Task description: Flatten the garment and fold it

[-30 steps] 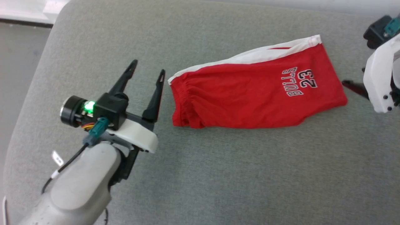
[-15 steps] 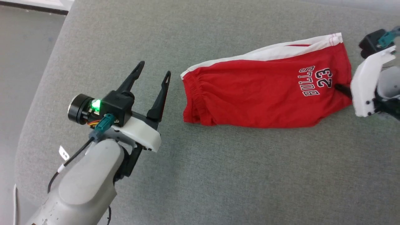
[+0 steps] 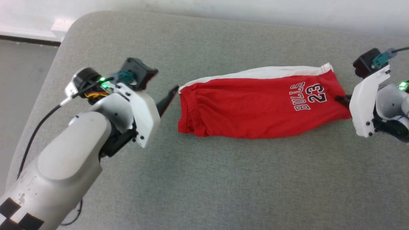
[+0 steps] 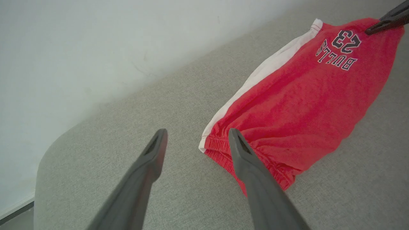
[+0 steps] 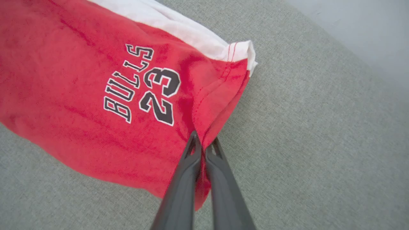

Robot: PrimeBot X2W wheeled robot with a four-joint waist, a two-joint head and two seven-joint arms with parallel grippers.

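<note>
The garment (image 3: 255, 105), red shorts with a white side stripe and "BULLS 23" print, lies lengthwise on the grey padded surface (image 3: 223, 179), waistband to the left. My right gripper (image 5: 204, 139) is shut on the red leg hem at the garment's (image 5: 80, 80) right end, near the print. That hem is puckered where it is pinched. My left gripper (image 4: 197, 132) stands open just left of the waistband. One of its fingers (image 4: 243, 153) overlaps the elastic edge of the garment (image 4: 303, 95) in the left wrist view. In the head view one dark fingertip (image 3: 172, 92) nears the waistband's white corner.
The padded surface has a rounded corner at the far left, with floor (image 3: 19, 80) beyond it. A white wall (image 3: 223, 12) runs along its far edge. Bare grey cloth stretches in front of the garment towards me.
The head camera has shifted. My right gripper has closed on the leg hem. My left arm has turned so its fingers point at the waistband. The garment's right end looks drawn narrower.
</note>
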